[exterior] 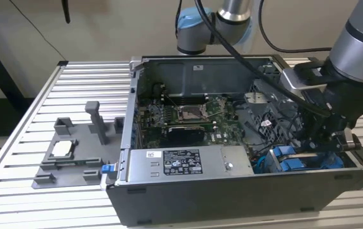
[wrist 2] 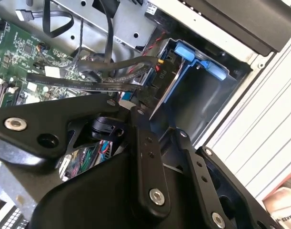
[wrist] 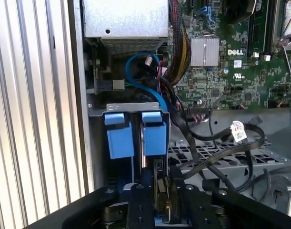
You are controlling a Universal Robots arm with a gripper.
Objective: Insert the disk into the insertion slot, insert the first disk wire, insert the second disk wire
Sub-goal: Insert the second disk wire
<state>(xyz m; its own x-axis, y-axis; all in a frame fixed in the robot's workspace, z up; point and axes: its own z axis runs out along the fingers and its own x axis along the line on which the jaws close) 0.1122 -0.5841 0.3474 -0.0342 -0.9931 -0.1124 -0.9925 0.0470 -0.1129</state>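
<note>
I'm working the wire step, I reckon: disk (wrist: 135, 133) sitting in insertion slot (wrist: 135, 106) already, gripper (wrist: 159, 200) not yet pinching a connector (wrist: 162, 193); that then needs straight alignment w/ disk's port.

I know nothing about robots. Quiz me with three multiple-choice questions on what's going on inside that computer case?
1. Where is the gripper?
A. above the grey fixture on the table
B. inside the case, by the blue disk carrier
C. outside the case

2. What colour are the carrier's tabs?
A. red
B. green
C. blue

3. How does the disk sit?
A. down in the insertion slot
B. flat on the table
C. on the power supply

Answers: 1 B, the exterior view shows it lowered there; 2 C, both tabs are blue; 3 A, the carrier stands in the metal bay.
</note>
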